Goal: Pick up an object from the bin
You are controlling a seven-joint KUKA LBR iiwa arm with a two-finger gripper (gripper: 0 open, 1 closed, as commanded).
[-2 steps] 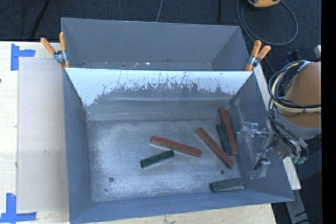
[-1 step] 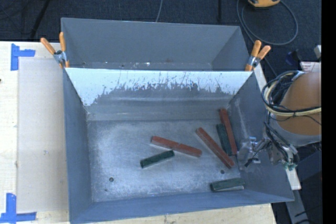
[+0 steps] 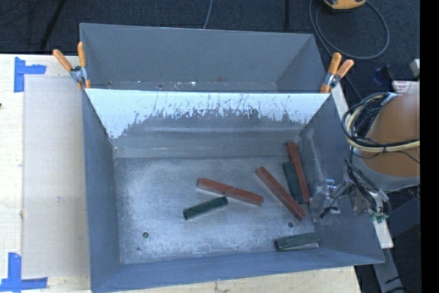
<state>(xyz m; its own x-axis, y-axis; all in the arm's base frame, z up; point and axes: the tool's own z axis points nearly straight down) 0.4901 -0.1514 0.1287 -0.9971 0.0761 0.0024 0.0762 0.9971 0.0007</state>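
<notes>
The grey metal bin [image 3: 103, 168] has the arm [image 3: 394, 127] over its right wall, red-brown and dark green sticks scattered on its floor, and the hand [image 3: 326, 202], apart or together I cannot tell, just beside the slanted red-brown stick [image 3: 280, 193] at right.

rounded orange-brown wrist cover [image 3: 402, 121], black and pale cables [image 3: 361, 121] looped around it, small grey metal gripper [image 3: 328, 201], white bracket [image 3: 382, 230] beneath

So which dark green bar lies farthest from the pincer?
The mid-floor green bar, beside the lone red-brown bar; the front-right green bar and right-wall green bar lie near the pincer.
</notes>
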